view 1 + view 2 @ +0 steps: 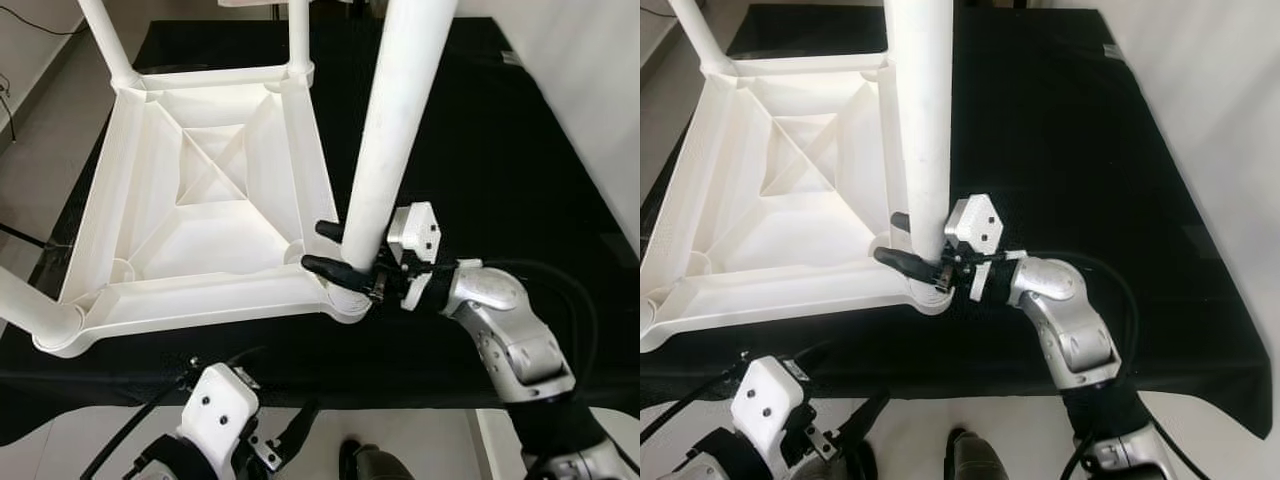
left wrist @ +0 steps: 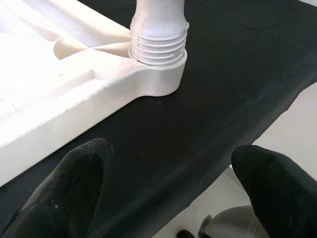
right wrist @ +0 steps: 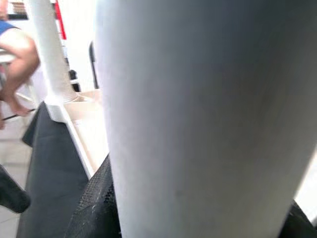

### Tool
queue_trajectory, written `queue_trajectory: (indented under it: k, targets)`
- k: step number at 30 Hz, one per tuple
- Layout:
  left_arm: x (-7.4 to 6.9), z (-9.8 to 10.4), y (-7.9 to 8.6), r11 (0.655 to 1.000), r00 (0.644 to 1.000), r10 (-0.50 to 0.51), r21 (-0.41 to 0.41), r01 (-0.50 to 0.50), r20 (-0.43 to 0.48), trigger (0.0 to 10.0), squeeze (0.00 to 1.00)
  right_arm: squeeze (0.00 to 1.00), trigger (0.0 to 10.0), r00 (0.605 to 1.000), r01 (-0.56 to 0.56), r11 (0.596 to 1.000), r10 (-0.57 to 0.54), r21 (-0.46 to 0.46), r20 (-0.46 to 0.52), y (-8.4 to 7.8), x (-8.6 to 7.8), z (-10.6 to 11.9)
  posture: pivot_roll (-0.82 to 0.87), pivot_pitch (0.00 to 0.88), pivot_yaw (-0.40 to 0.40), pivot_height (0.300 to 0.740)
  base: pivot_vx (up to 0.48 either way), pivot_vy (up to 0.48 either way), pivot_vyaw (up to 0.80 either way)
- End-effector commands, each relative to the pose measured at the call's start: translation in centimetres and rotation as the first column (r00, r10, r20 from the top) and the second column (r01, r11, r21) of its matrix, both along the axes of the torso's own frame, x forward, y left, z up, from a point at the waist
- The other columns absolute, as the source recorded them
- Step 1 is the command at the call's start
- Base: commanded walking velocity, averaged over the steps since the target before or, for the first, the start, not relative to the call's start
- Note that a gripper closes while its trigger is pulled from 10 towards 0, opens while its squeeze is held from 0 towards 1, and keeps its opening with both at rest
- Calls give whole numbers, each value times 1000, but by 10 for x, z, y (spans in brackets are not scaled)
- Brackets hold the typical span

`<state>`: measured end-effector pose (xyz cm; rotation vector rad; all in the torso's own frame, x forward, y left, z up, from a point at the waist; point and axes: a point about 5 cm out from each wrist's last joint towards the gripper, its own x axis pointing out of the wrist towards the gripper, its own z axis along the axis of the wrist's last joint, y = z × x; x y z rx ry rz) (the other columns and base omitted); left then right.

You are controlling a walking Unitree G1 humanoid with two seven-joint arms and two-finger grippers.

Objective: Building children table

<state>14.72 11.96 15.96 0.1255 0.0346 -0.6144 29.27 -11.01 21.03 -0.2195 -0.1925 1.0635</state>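
- Two grippers in view, listed from the left.
- Left gripper: low beside the black cloth's near edge, fingers spread apart, grasping nothing.
- White tabletop: upside down on the cloth, legs pointing up.
- Near-right leg: upright in its corner socket.
- Right gripper: clenched around that leg just above the socket.

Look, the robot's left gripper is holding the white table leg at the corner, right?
Not the left. The right gripper holds the white table leg at the corner of the upside-down tabletop, as the left eye view shows. The left gripper hangs open below.
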Motion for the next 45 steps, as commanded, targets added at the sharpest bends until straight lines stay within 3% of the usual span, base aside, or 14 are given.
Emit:
queue_trajectory:
  k: [1,3,4,6,7,10,21,23,25,27,30,38,40,45]
  targets:
    - [-3,-3,1,1000,1000,-14,21,15,-24,10000,0,0,10000,960,190,968,-218,-165,-177,-18,7,-48,-174,295,-39,740,0,0,0]
    - [-3,-3,1,1000,1000,-14,22,14,-25,10000,0,0,10000,939,279,942,-308,-185,-155,-21,8,-50,-174,295,-39,740,0,0,0]
    - [-3,-3,2,1000,1000,-13,25,13,-25,10000,0,0,10000,855,475,850,-507,-230,-110,-32,12,-54,-176,294,-38,740,0,0,0]
    - [-3,-3,2,1000,1000,-13,25,13,-25,10000,0,0,10000,855,475,850,-507,-230,-110,-32,12,-54,-176,294,-38,740,0,0,0]
    - [-3,-4,3,1000,1000,-12,28,13,-26,10000,0,0,10000,686,699,678,-725,-228,-52,-49,0,-61,-172,293,-37,740,0,0,0]
    - [-3,-4,3,1000,1000,-12,29,13,-27,10000,0,0,10000,654,729,647,-755,-223,-50,-50,-5,-63,-172,293,-37,740,0,0,0]
    - [9,-1,12,997,999,41,61,-41,12,10000,0,0,10000,623,757,631,-776,-171,-105,-39,-7,-63,-166,261,-25,740,0,0,0]
    - [37,18,24,991,985,119,39,-125,122,10000,0,0,10000,599,773,613,-790,-162,-132,-37,-8,-64,-175,232,-27,740,0,0,0]
    - [37,18,24,991,985,119,39,-125,122,10000,0,0,10000,599,773,613,-790,-162,-132,-37,-8,-64,-175,232,-27,740,0,0,0]
    - [65,47,30,989,960,148,-16,-148,238,10000,0,0,10000,569,790,592,-805,-158,-168,-34,-11,-68,-185,211,-23,740,0,0,0]
    - [74,60,31,989,949,148,-39,-142,279,10000,0,0,10000,556,797,583,-810,-155,-186,-33,-13,-70,-186,209,-22,740,0,0,0]
    - [107,118,14,984,904,51,-176,28,425,10000,0,0,10000,515,828,555,-808,-77,-287,-32,-16,-72,-201,184,-1,740,0,0,0]
    - [118,146,-4,946,884,-49,-263,191,464,10000,0,0,10000,559,804,594,-758,-1,-336,-26,-17,-71,-213,174,7,740,0,0,0]
    - [121,161,-18,890,866,-168,-306,338,470,10000,0,0,10000,615,769,638,-722,39,-316,-19,-17,-66,-222,165,13,740,0,0,0]
